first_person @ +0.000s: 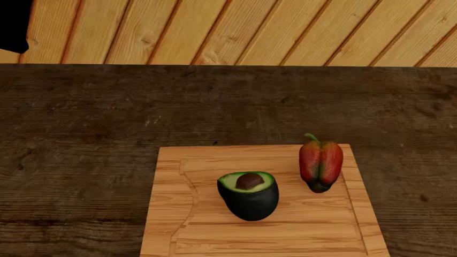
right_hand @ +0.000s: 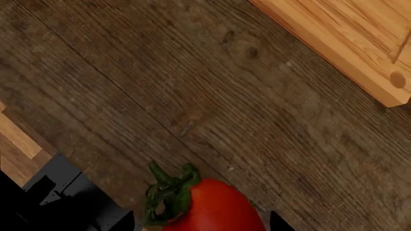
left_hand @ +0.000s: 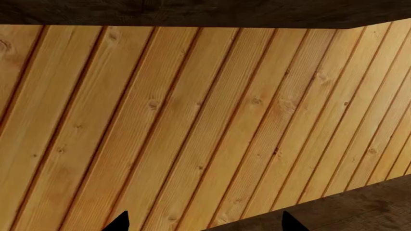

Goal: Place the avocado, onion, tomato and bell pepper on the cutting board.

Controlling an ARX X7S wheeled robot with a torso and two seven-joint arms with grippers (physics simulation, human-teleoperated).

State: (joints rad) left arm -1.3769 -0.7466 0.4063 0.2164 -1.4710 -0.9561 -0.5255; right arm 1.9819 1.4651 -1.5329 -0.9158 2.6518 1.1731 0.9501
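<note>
Left wrist view: your left end effector (left_hand: 204, 225) shows only two dark fingertips, spread apart with nothing between them, facing a pale pine plank wall (left_hand: 192, 120). No vegetable is here.

Head view: the rectangular light-wood cutting board (first_person: 179, 225) with its curved groove lies on the dark weathered wooden surface (first_person: 85, 128). Counted as placed: the halved avocado (first_person: 249, 195), dark-skinned, brown pit up, near the board's middle; the elongated red bell pepper (first_person: 320, 163) with green stem, by the board's right edge. Two of four are done. A dark part of your left arm shows in the top-left corner; the remaining two vegetables do not appear here.

Right wrist view: the round orange-red tomato (right_hand: 205, 207) with green stem sits between the fingers of your right end effector (right_hand: 204, 224); you cannot tell whether they clamp it. A corner of the board lies well apart.

Outstanding: tomato, by my judgement in hand; the purple-red onion, not visible in any view.
</note>
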